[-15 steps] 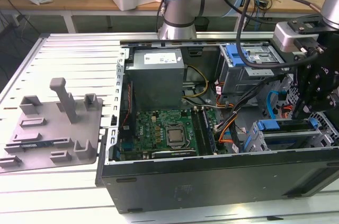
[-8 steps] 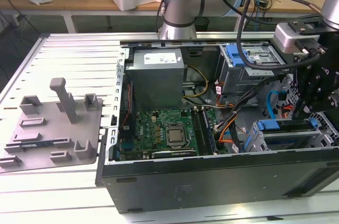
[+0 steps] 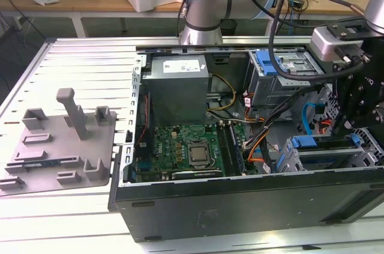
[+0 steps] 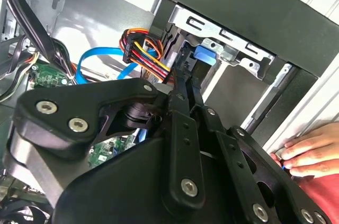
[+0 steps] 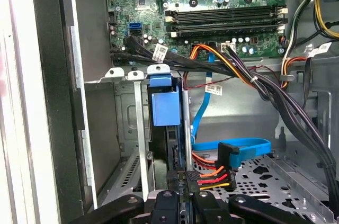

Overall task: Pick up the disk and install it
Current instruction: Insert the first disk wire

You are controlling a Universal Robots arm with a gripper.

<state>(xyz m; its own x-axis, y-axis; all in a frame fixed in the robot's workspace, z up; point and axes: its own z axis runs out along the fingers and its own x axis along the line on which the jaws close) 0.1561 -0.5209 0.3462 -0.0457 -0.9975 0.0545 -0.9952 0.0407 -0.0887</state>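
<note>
Even light, probably from overhead, is washing the table [image 3: 78, 62]. Shadows are pooling inside the computer case [image 3: 240, 206].

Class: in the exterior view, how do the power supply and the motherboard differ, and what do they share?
The power supply is a grey metal box; the motherboard is a flat green board crowded with parts. The power supply stands taller; the motherboard lies low. Both sit inside the open case.
</note>
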